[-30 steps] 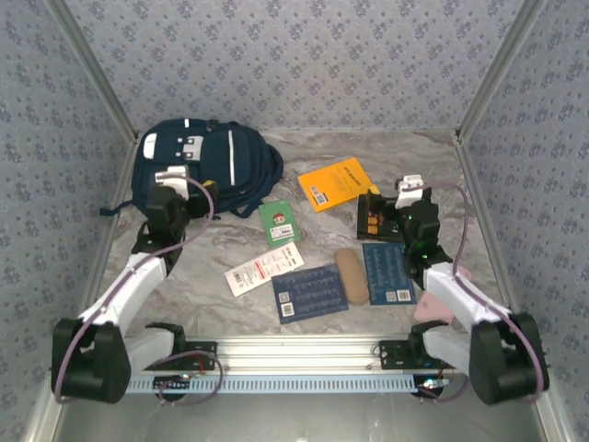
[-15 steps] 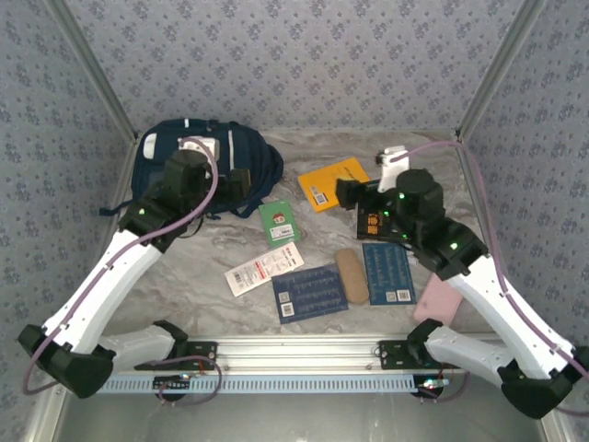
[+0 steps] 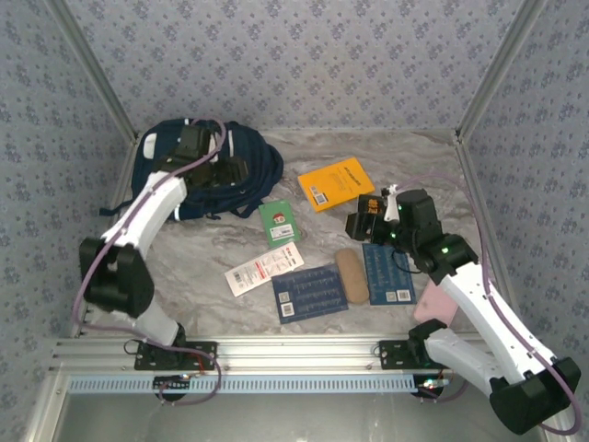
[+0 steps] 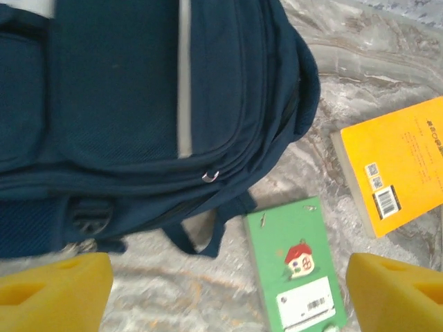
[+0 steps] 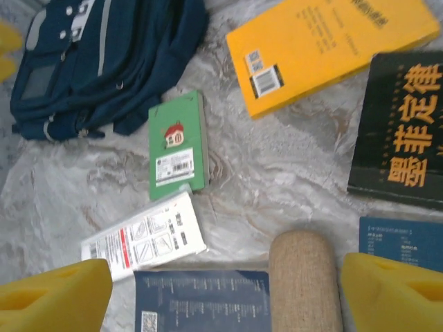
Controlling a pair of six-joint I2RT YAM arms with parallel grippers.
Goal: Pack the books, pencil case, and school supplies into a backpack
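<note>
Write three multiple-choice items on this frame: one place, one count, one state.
1. Where does the green pack lie?
A. On the table between the backpack and the orange book
B. Inside the backpack
C. On top of the orange book
2. How many dark blue books are on the table?
A. One
B. Two
C. Four
3. How does the left gripper stand?
A. Shut on the green pack
B. Shut on the backpack
C. Open, holding nothing
Answers: 1 A, the left wrist view shows it on the table between them; 2 B, one lies on each side of the pencil case; 3 C, its yellow fingers stand wide apart, gripping nothing.
</note>
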